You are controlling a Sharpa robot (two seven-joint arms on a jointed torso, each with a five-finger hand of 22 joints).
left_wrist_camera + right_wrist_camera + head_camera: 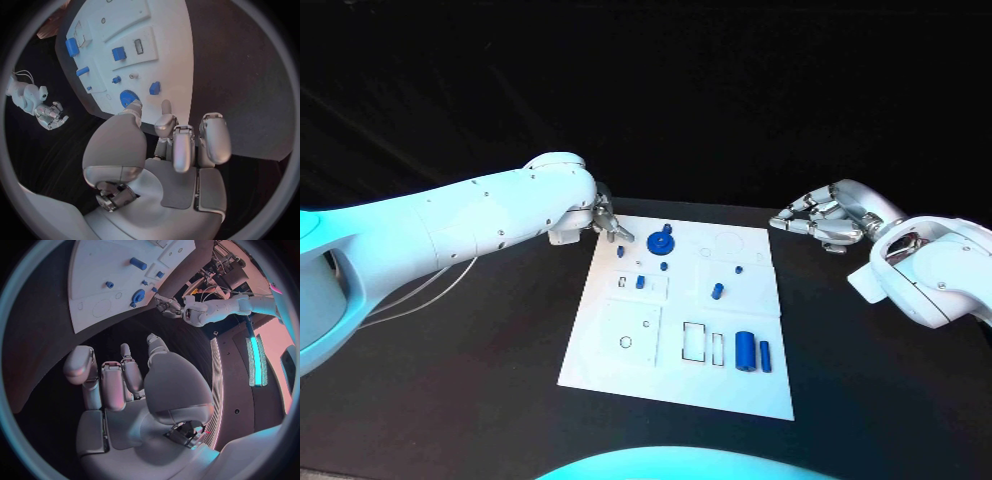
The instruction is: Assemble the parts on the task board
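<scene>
Head view: left hand (609,222) open at task board (639,335) corner, holding nothing.

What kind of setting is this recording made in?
Most likely a robotics lab test bench: a black table bearing one white task board with small blue parts, dark backdrop behind, and cables and lit equipment at the edge of the right wrist view.

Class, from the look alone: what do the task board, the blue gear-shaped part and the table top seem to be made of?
Task board: likely matte white plastic, flat, with crisp cut-out recesses.
Blue gear-shaped part: probably moulded or printed plastic, uniform blue with a dull sheen and toothed rim.
Table: dark, non-reflective surface, perhaps a mat or painted board; the pictures leave that open.
</scene>
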